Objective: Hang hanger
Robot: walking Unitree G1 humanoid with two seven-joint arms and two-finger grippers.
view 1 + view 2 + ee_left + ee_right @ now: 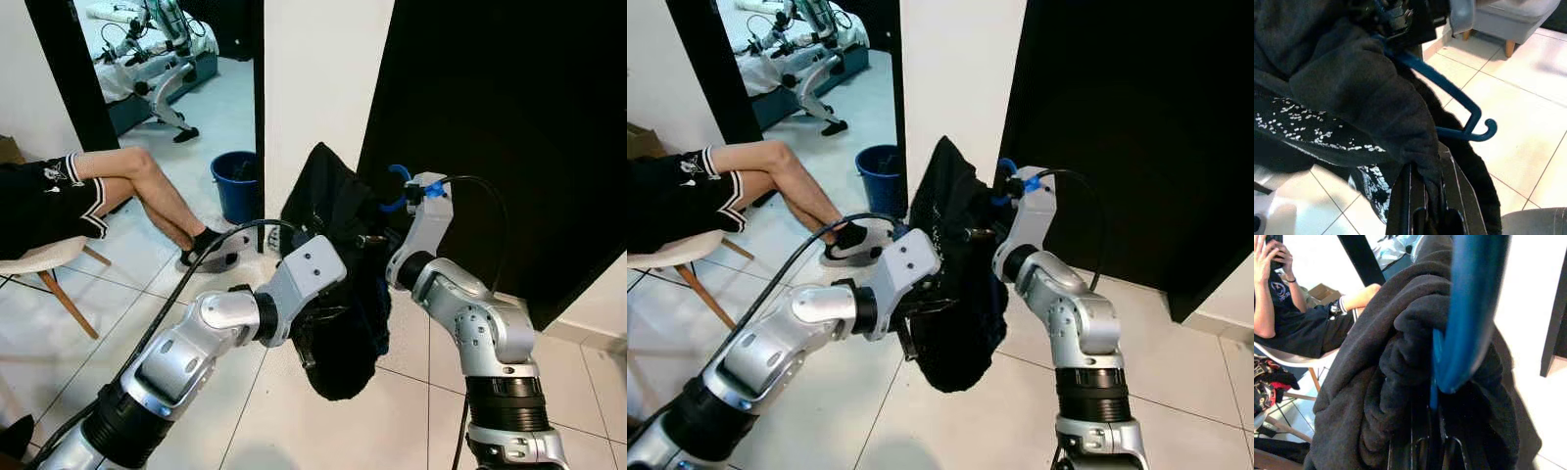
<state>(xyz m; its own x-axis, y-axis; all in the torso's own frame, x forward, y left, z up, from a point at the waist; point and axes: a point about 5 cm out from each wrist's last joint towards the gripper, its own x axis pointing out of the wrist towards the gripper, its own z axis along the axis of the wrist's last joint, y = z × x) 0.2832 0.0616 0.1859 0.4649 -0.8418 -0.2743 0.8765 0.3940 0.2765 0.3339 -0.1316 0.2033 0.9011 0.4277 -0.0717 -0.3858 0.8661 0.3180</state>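
**Me:** Head view, entry: both arms raised in front of the dark doorway (509, 117). Blue hanger (1449, 93) carries a black garment (338, 294), held in the air between my grippers, above the tiled floor (245, 411). No rail seen.

**Checker:** Fingers?

**Me:** Left gripper (1425, 196) is pinched narrow on a fold of the garment, cloth caught between the fingers (1405, 196). Right gripper (1432, 426) is closed on the hanger, blue plastic running between the fingers. The hook (397, 176) pokes up beside my right wrist.

**Checker:** Sure of the right grip?

**Me:** Fairly. Cloth crowds the fingers in the wrist view, so I may be pinching fabric along with plastic.

**Checker:** Risks?

**Me:** 1. Garment slides off the hanger arm if I tilt it; the free end with its small upturned tip (1488, 128) is already bare. 2. My left pull on cloth drags it off instead of steadying. 3. Hook is close to my wrist, so it may be hard to present to a rail. 4. Seated person (88, 196) and bucket (235, 186) near my left; a wide swing could hit them.
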